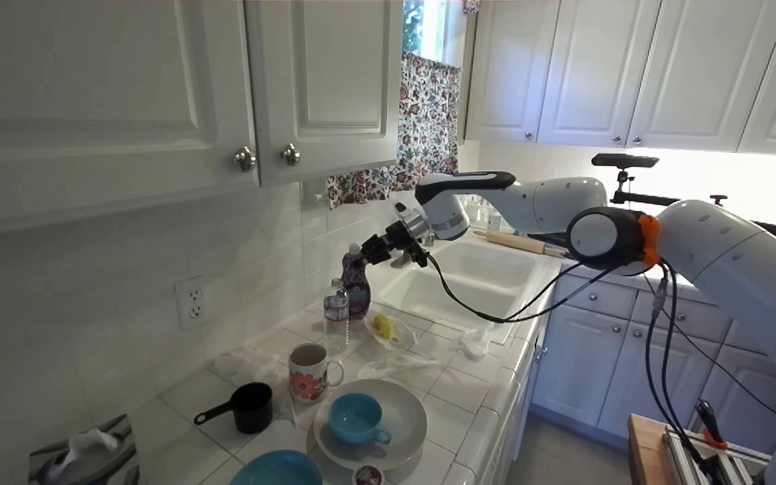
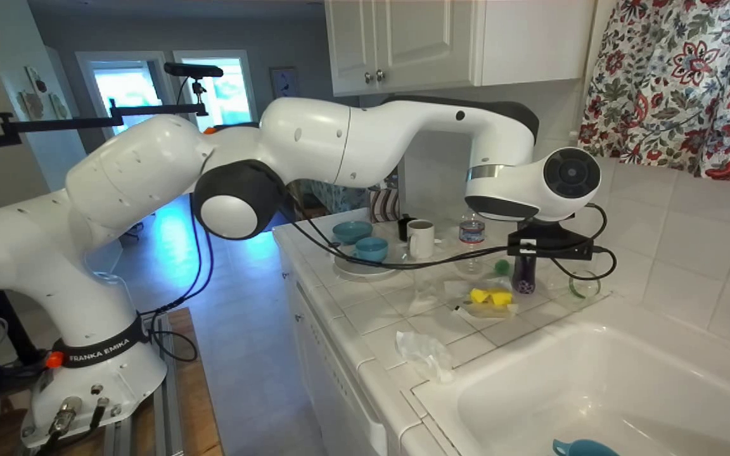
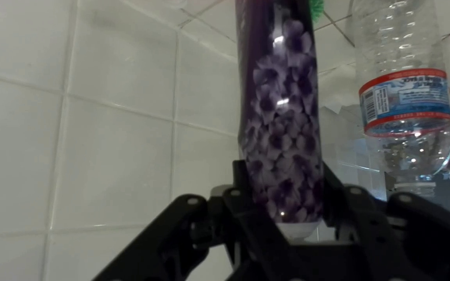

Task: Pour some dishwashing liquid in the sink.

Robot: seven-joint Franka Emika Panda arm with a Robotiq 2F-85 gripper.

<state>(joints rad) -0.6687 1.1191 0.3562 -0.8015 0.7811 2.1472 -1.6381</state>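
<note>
A black gripper (image 3: 284, 168), nearest the wrist camera, is clamping the dishwashing liquid (image 3: 279, 109) from both sides, squeezing the flowered purple body just below its pale top (image 3: 298, 229). The bottle is standing roughly upright near the sink (image 2: 599, 361); whether its base is touching down, the views are not settling. The high hold is probably serving the pour: most of the weight is sitting below the grip, so a turn of the wrist should be tipping the spout once over the sink, though nothing is showing whether that spout is open. In both exterior views, the arm (image 2: 314, 139) is arching high while the gripper is pointing away from the sink, presumably sparing whatever is lying low beside the sink and leaving a short trip over. In an exterior view, a clear water bottle (image 1: 336, 323) is standing farther from the sink, so a carry sinkward should be drawing away from it. Nearer the sink, a yellow item (image 2: 492, 297), too unclear to name, is lying, and crumpled plastic (image 2: 425, 354) is resting at the sink's rim; a low carry could be snagging either. Farther from the sink, a floral mug (image 1: 308, 377), a black cup (image 1: 253, 407) and a plate (image 1: 411, 431) bearing a blue cup (image 1: 356, 417) are sitting, likely parked for washing. Inside the sink, a blue handled piece (image 2: 583, 448) is lying partly out of frame, perhaps awaiting the soap.
</note>
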